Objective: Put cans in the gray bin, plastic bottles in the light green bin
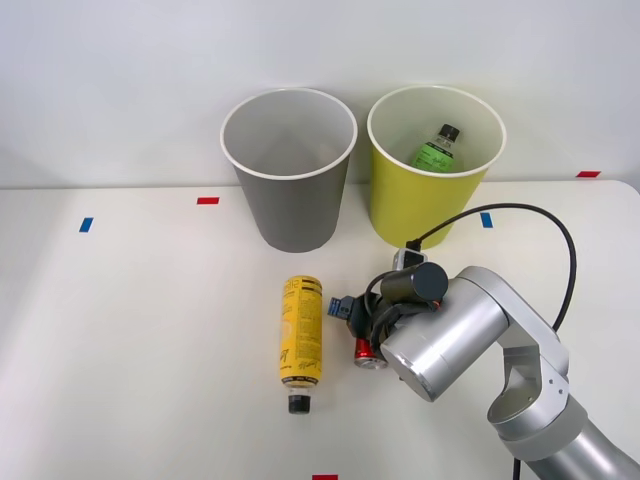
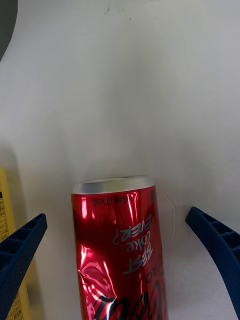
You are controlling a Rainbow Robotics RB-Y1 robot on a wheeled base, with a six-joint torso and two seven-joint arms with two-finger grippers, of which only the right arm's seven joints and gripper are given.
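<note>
A red can (image 2: 120, 250) with white lettering lies on the white table between the two blue fingers (image 2: 20, 250) of my right gripper (image 2: 116, 215), which stands open around it without touching it. From the front, the can (image 1: 368, 353) peeks out under the gripper (image 1: 350, 315). A yellow-labelled plastic bottle (image 1: 300, 340) with a black cap lies just left of the can. The gray bin (image 1: 290, 170) stands at the back. Beside it on the right, the light green bin (image 1: 400, 200) holds a green-labelled bottle (image 1: 436, 150).
Small red and blue tape marks (image 1: 207, 200) dot the table. My arm's black cable (image 1: 540, 215) loops above the table on the right. The yellow bottle's edge (image 2: 4, 210) lies close outside one finger.
</note>
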